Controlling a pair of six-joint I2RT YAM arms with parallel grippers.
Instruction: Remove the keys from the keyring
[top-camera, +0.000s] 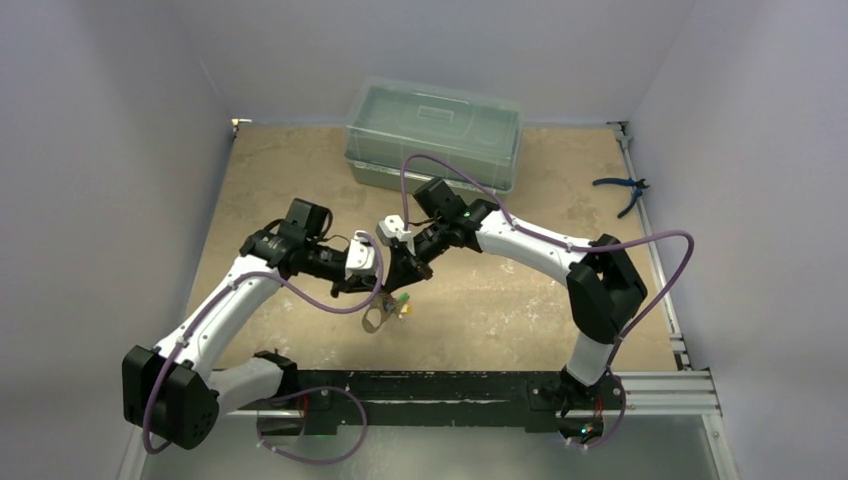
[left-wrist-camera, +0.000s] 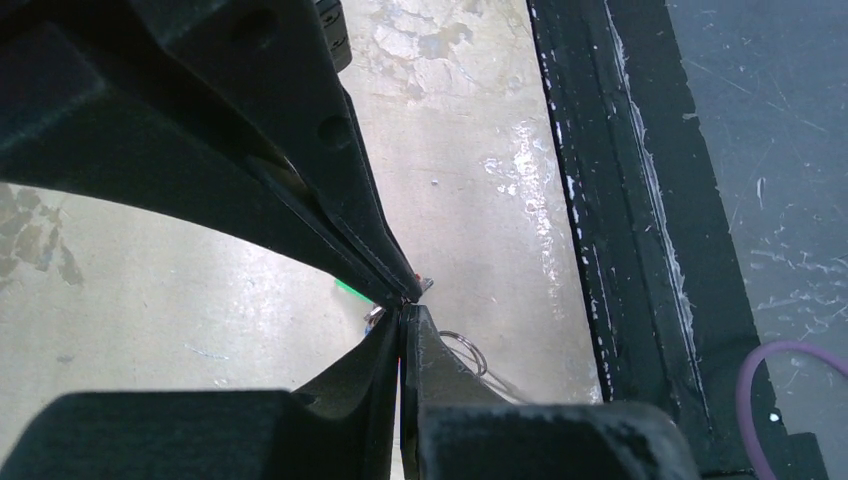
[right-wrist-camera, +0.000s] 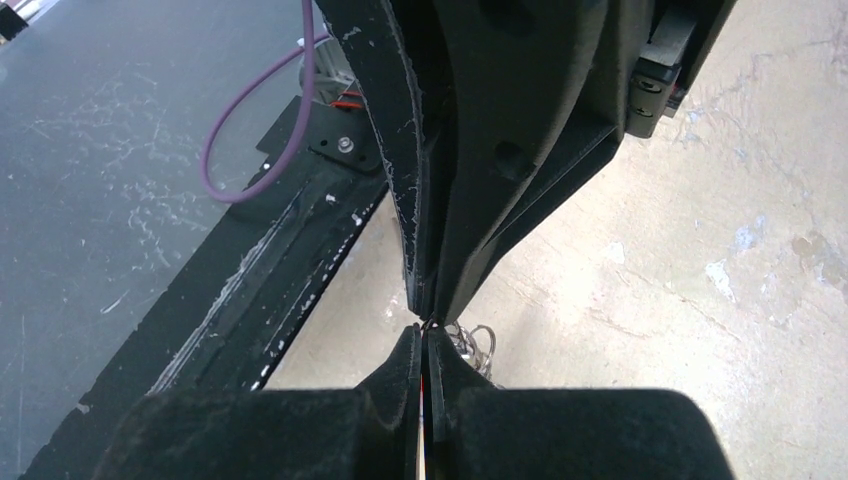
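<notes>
Both grippers meet tip to tip above the table's middle. My left gripper is shut on the keyring's thin metal ring. My right gripper is shut, with a red sliver between its fingers, apparently a red key. Rings hang just beside its tips. In the top view the keys, green and yellow showing, dangle below the two grippers, and the whitish strap loop hangs above the table. A green key head peeks out behind the fingers.
A clear lidded plastic box stands at the back of the table. Blue-handled pliers lie on the table by its right edge. The black base rail runs along the near edge, with purple cables looping from both arms.
</notes>
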